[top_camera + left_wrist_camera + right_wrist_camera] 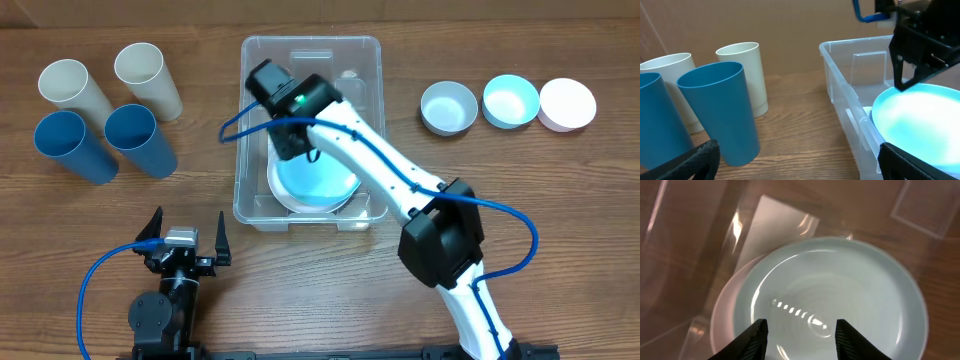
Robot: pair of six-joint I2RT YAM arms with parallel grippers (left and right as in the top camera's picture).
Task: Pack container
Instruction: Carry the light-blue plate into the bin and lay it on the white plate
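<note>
Looking down from overhead, the container (258, 60) sits mid-surface (400, 60) on brown wood grain: a clear rectangular plastic bin with rounded corners and a raised rim. Inside it, a glossy light blue plate (315, 180) is stacked on a white plate (283, 196). The right end effector (293, 140) hangs over them on its white arm. To the left stand two cream cups (140, 75) and two blue cups (135, 135), all smooth, tall cylinders. To the right, a grey bowl (448, 107), a light blue bowl (511, 101) and a pink bowl (567, 104) form a row of round shapes. The left end effector (185, 235) rests near the front edge, well apart from the bin, fingers spread and released.

From the left wrist, the cups stand upright beside the bin's see-through wall (840, 90). The dark right end effector (912, 70) is poised just above the shiny plate (920, 125).

From the right wrist, two black fingertips (756, 340) stand apart with nothing between them, released above the plate's ringed, reflective centre (840, 295). A white rectangular label (775, 230) shows on the bin's floor.
</note>
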